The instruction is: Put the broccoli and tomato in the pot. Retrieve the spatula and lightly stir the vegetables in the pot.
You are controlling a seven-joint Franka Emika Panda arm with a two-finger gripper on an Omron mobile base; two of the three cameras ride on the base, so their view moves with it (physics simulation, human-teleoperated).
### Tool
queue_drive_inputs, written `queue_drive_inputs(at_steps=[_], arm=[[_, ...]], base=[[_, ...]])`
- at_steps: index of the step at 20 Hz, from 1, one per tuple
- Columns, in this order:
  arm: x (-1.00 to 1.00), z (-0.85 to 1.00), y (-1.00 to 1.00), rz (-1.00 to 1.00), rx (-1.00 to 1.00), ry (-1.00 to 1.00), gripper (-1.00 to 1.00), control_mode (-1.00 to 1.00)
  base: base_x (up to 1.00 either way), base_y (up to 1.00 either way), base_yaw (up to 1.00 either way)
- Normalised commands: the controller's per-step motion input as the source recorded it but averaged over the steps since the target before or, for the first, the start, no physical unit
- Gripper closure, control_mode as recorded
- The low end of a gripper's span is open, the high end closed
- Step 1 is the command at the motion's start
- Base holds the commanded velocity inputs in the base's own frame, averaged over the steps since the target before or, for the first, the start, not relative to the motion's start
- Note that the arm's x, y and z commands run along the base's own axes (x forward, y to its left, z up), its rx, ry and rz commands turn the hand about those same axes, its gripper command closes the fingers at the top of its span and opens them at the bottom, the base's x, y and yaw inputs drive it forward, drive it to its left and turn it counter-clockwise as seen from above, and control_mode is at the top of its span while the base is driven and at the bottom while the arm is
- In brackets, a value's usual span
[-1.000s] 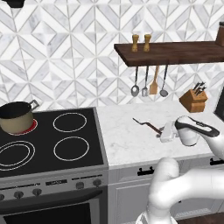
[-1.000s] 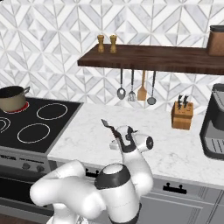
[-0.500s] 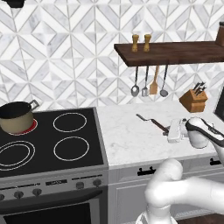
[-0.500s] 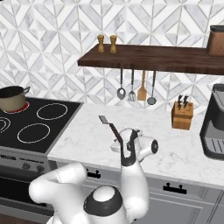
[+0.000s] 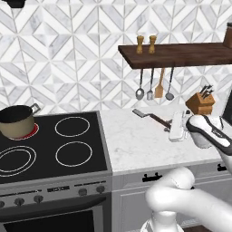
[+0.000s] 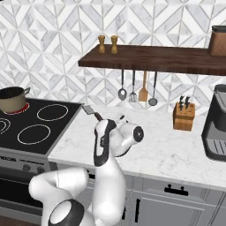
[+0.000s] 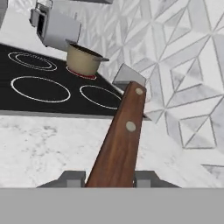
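My gripper (image 7: 109, 179) is shut on the reddish-brown handle of the spatula (image 7: 119, 140), whose grey blade points toward the stove. In the left base view the spatula (image 5: 152, 118) hangs just above the marble counter with the gripper (image 5: 174, 129) at its handle end. From the right base view the spatula (image 6: 92, 112) slants up out of the gripper (image 6: 100, 126). The tan pot (image 5: 17, 121) stands on the back-left burner, far left of the gripper; it is also in the right base view (image 6: 12, 99) and the hand view (image 7: 83, 60). The broccoli and tomato are hidden.
A black cooktop (image 5: 68, 145) lies between the gripper and the pot. Ladles and a wooden spatula (image 5: 159, 86) hang under a wooden shelf (image 5: 181, 54) carrying two shakers. A knife block (image 5: 200, 103) stands at the back right, a coffee machine (image 6: 217, 123) further right.
The gripper has closed on the spatula's handle and raised it off the counter. The blade end has moved up and toward the stove. The pot has not moved.
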Motion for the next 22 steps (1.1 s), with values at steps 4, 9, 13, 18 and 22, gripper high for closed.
queue_drive_inputs(at_steps=[4, 9, 13, 18, 22], arm=[[-0.32, 1.0, 0.58, 0.05, -0.51, 0.03, 1.0, -1.0], [-0.38, 1.0, 0.31, 0.04, -0.41, 0.12, 1.0, -1.0], [-0.51, 1.0, 0.11, 0.0, -0.24, 0.29, 1.0, -1.0], [-0.68, 0.94, 0.11, -0.01, -0.15, 0.31, 1.0, -1.0], [-1.0, 0.16, 0.27, -0.16, -0.1, 0.03, 1.0, -1.0]], base=[[0.0, 0.0, 0.0], [0.0, 0.0, 0.0], [0.0, 0.0, 0.0], [0.0, 0.0, 0.0], [0.0, 0.0, 0.0]])
